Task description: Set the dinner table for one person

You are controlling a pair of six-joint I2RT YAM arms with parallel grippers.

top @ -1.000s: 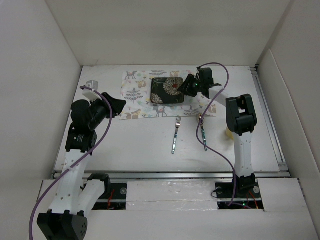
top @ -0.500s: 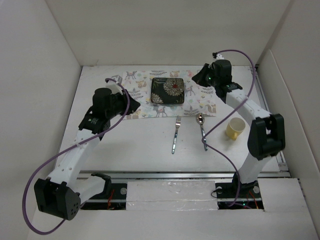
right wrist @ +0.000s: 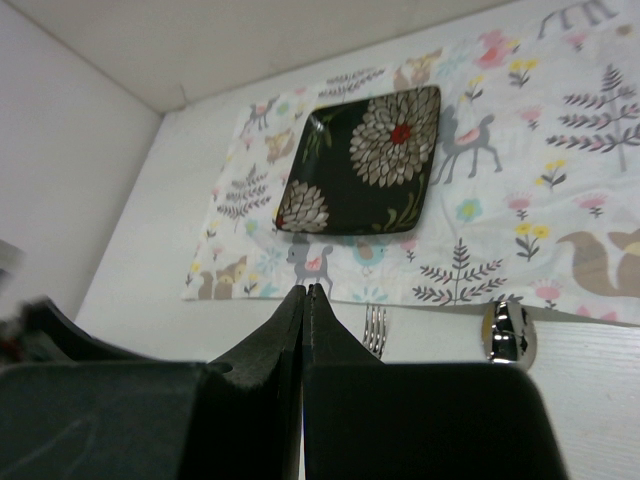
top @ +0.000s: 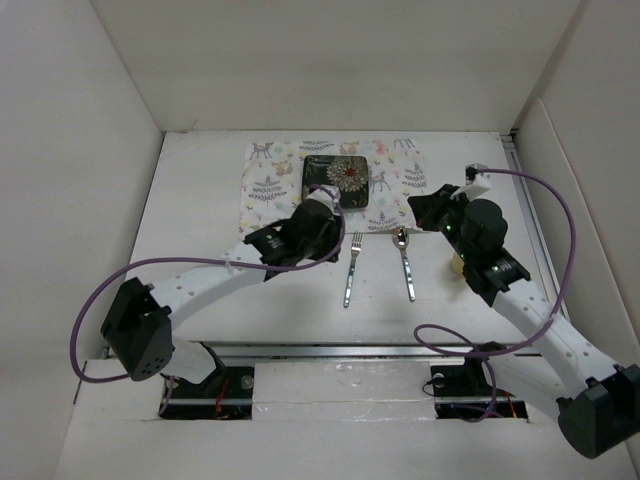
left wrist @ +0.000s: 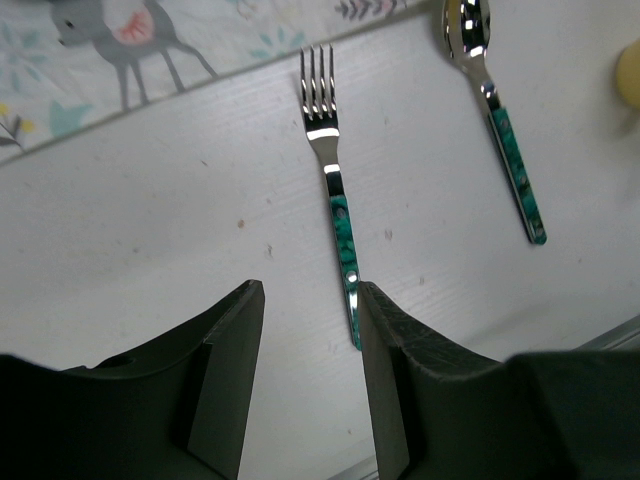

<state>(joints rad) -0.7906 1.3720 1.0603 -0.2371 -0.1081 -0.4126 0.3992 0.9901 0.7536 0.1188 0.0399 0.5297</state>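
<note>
The worktop (left wrist: 150,220) is spread beneath both arms and carries everything. A dark flowered square plate (right wrist: 365,160) is set on the animal-print placemat (right wrist: 520,210) at the far side, presumably as the centre of the setting. A green-handled fork (left wrist: 335,200) and a matching spoon (left wrist: 500,120) are laid side by side on the bare worktop just below the placemat's near edge, heads pointing toward it. They are judged not yet to be in their places beside the plate. A yellow cup (top: 458,262) is mostly hidden behind the right arm.

The left tool (left wrist: 307,300) is held spread and empty above the worktop. The near end of the fork handle is framed between its fingers, closer to the right one, which suggests a grasp being lined up. The right tool (right wrist: 305,295) is pressed together with nothing seen in it. It is held above the worktop and aimed at the placemat's near edge, apparently kept out of the way.
</note>
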